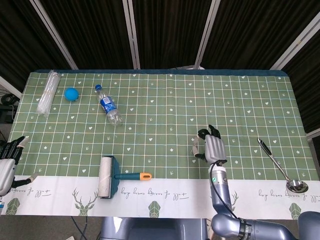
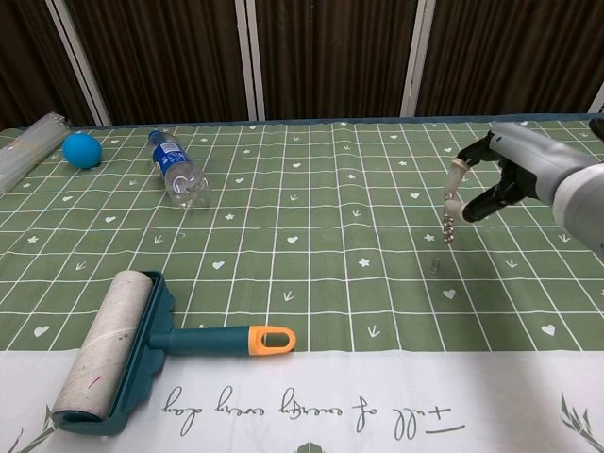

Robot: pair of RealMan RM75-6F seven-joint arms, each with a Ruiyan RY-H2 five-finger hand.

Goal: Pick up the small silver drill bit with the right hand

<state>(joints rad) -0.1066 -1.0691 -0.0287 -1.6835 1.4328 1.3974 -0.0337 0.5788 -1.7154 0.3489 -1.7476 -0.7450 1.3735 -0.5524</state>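
Observation:
The small silver drill bit (image 2: 435, 265) hangs from my right hand's fingertips above the green checked tablecloth (image 2: 311, 217), right of centre. My right hand (image 2: 491, 179) hovers above the cloth, fingertips (image 2: 451, 209) pointing down, holding the bit. In the head view the right hand (image 1: 211, 146) hangs over the cloth near the white front strip, and the bit is too small to pick out there. My left hand (image 1: 7, 165) hovers at the table's left edge, fingers extended and empty.
A teal lint roller (image 2: 142, 344) with an orange-tipped handle lies at the front left. A water bottle (image 2: 177, 170), a blue ball (image 2: 82, 149) and a clear wrapped bundle (image 1: 47, 92) sit at the back left. A metal ladle (image 1: 280, 167) lies at the right.

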